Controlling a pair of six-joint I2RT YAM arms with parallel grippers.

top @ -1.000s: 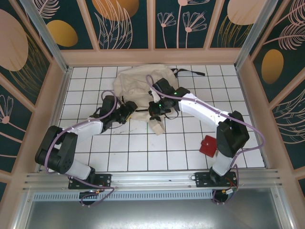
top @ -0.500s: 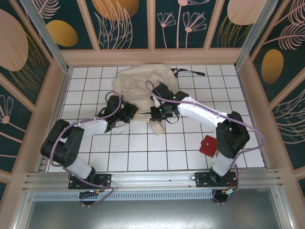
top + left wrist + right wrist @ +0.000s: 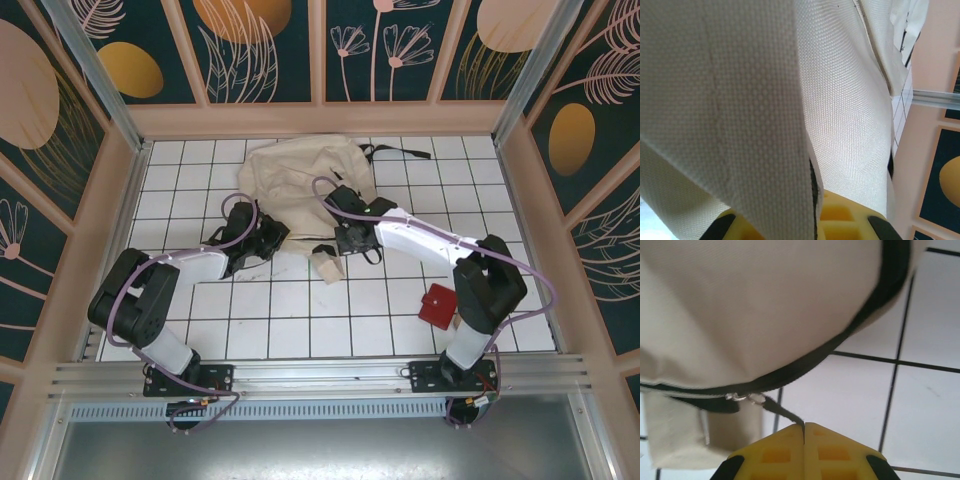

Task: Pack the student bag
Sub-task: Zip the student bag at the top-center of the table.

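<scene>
I am pinching the zip pull (image 3: 783, 413) in the right hand (image 3: 804, 426), the bag (image 3: 300, 170) lying just beyond, left hand (image 3: 271, 234) clamping its cloth.

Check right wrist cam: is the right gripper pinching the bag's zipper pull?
Yes, the right gripper is shut on the dark zipper pull that leads off the student bag along its black zipper line.

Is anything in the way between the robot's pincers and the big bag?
No, nothing visible is in the way. The right pincer is shut on the zipper pull of the student bag, and the left pincer pinches a fold of the bag's cloth.
</scene>
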